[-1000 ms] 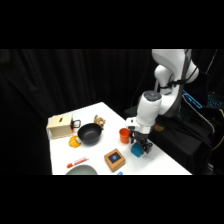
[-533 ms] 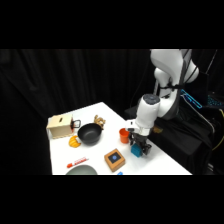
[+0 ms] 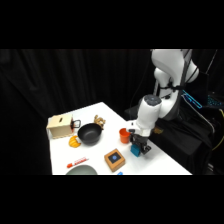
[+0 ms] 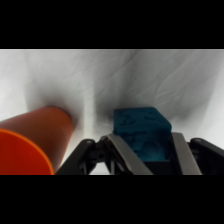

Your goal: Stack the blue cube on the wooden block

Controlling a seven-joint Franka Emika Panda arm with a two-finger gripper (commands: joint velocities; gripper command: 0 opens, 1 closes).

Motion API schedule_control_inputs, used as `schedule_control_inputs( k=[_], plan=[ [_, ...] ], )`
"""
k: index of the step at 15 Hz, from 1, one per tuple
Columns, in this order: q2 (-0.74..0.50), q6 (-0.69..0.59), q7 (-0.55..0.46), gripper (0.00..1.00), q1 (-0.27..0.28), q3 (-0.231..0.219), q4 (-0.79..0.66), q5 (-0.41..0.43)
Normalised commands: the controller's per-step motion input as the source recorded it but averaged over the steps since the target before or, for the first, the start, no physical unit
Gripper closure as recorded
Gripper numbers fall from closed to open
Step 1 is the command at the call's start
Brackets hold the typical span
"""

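**Inspector:** Blue cube (image 4: 142,134), small, solid, teal-blue: located between the two metal fingers (image 4: 125,152) of the claw (image 4: 150,155), which press on its left and right faces. Claw is closed on the cube.

**Clerk:** Does the side view confirm it?

**Inspector:** It shows the cube (image 3: 135,149) at the claw (image 3: 139,148) near the white bench's (image 3: 165,161) right edge, just beside a small orange cup (image 3: 124,134). Finger contact cannot be read there; only the wrist view shows it. Whether the cube rests on the bench or hangs above it, I cannot tell.

**Clerk:** And the target?

**Inspector:** Flat square tan wooden block (image 3: 115,159) with a dark blue centre lies on the bench, near the cube toward the picture's left, apart from it. Seen in the side view only.

**Clerk:** Other items?

**Inspector:** Side view only: black pan (image 3: 89,133), pale wooden box (image 3: 59,125). The wrist view shows the orange cup (image 4: 37,137) left of the cube, not touching.
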Motion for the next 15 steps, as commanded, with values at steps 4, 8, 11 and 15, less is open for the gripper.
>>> schedule_control_inputs(
  k=[4, 8, 11, 15],
  plan=[
    [-0.4, -0.34, -0.12, 0.75, -0.052, 0.111, -0.1, 0.042],
    [-0.4, -0.44, -0.34, 0.75, -0.132, 0.159, -0.02, 0.233],
    [-0.31, -0.41, -0.41, 0.75, -0.256, 0.191, 0.08, 0.244],
    [-0.22, -0.35, -0.38, 0.75, -0.262, 0.155, 0.19, 0.235]
  ],
)
